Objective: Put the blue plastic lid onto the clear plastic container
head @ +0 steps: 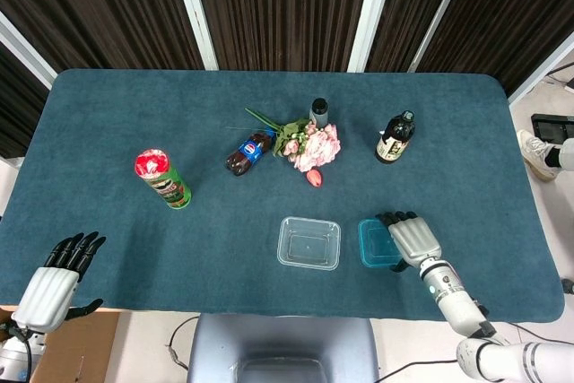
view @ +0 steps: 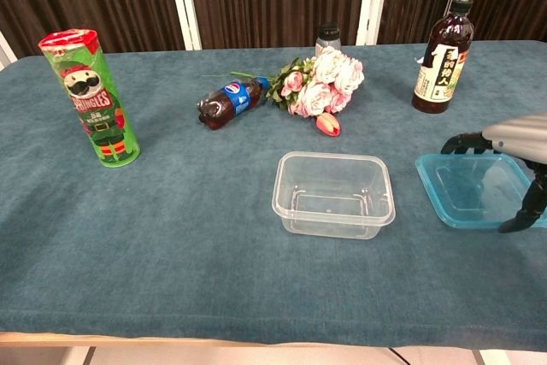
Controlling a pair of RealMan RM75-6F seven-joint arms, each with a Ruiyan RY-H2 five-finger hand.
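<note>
Two hands in frame. Right hand lies over the blue plastic lid, fingers curled past its far edge and thumb at the near edge; whether the lid is actually pinched or lifted off the cloth, cannot tell. Lid sits just right of the clear plastic container, apart from it. Container upright on the teal tablecloth. Behind the container: pink flower bouquet, Pepsi bottle lying on its side, dark sauce bottle far right. Pringles can stands well left. Left hand hangs off the near table edge, far left of the container, fingers spread, holding nothing.
</note>
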